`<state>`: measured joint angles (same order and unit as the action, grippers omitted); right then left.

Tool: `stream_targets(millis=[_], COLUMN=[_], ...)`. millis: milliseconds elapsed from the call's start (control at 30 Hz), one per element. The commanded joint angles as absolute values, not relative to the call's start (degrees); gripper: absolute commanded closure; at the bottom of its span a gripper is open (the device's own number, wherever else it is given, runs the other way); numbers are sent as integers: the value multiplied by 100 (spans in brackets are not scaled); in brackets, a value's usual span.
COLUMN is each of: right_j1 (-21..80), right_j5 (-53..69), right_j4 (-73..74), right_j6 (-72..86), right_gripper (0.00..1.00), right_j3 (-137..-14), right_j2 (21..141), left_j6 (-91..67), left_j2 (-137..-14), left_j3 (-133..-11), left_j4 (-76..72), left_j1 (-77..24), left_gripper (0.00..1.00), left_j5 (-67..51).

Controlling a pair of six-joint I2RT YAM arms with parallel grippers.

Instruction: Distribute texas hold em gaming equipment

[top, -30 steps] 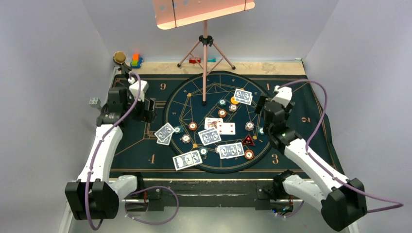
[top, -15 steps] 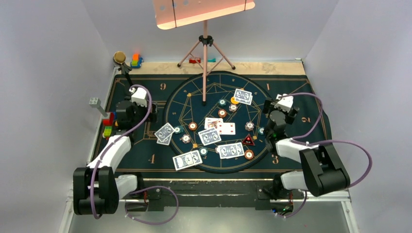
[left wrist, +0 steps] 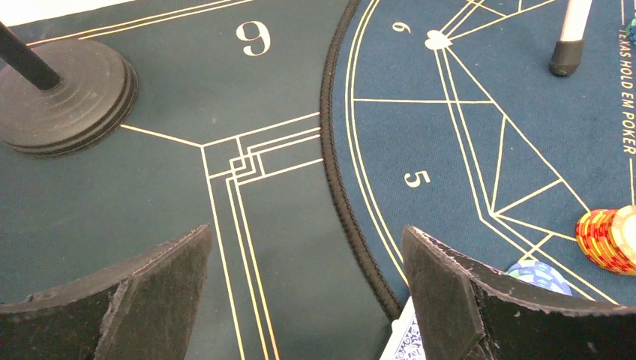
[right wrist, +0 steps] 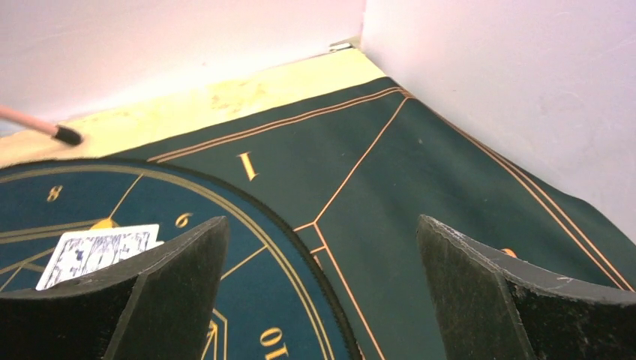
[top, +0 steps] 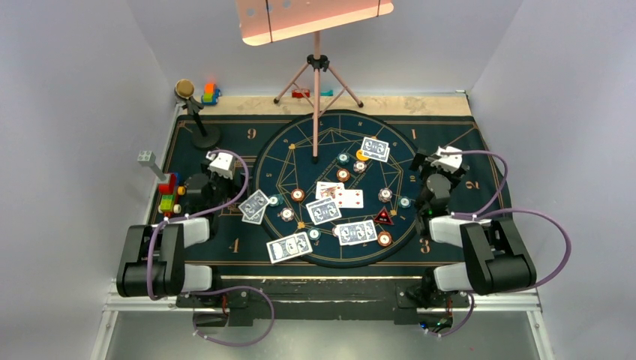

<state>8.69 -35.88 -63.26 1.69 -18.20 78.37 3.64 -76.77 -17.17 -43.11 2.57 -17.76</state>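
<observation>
Flanking the mat (top: 296, 154), your left hand (left wrist: 306, 241) and right hand (right wrist: 322, 225) hang released, probably leaving cards (top: 324, 211) and chips (top: 298, 196) reachable

Blue-and-white patterned playing cards (top: 289, 247) on a navy round mat (top: 292, 150) lined in gold. The triangular marker (top: 383, 217) is black, edged red.

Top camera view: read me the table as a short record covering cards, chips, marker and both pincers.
round mat: dark blue, holds the game pieces
face-down cards: scattered across the mat
face-up cards: near the centre
chips: orange, teal and white, spread among the cards
triangular marker: near right part, beside face-down cards
left pincer: open, empty
right pincer: open, empty
</observation>
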Motion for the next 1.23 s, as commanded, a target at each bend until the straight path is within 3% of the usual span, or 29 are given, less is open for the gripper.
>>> stream_targets(millis=[0, 33, 67, 167, 1200], right_j1=[703, 702, 662, 301, 285], right_j5=[-2704, -2715, -2595, -2267, -2382], right_j4=[-8165, -8027, -6935, -6733, -6979], right_j6=[-134, -247, 156, 435, 318], right_gripper=[2, 2, 2, 2, 2], right_j3=[-1325, -1364, -1654, -1761, -1634], right_j2=[8194, 8260, 7968, 7968, 7963], left_j6=[343, 279, 255, 211, 118], left_j2=[-7681, -7750, -7744, -7752, -7908], left_j3=[-1528, -1562, -1655, -1663, -1662], left_j4=[-5668, -5747, -5520, -5534, -5865], left_j1=[311, 308, 311, 302, 306], left_gripper=[0, 0, 0, 0, 0], left_j5=[-1989, -1847, -1736, -1668, -1611])
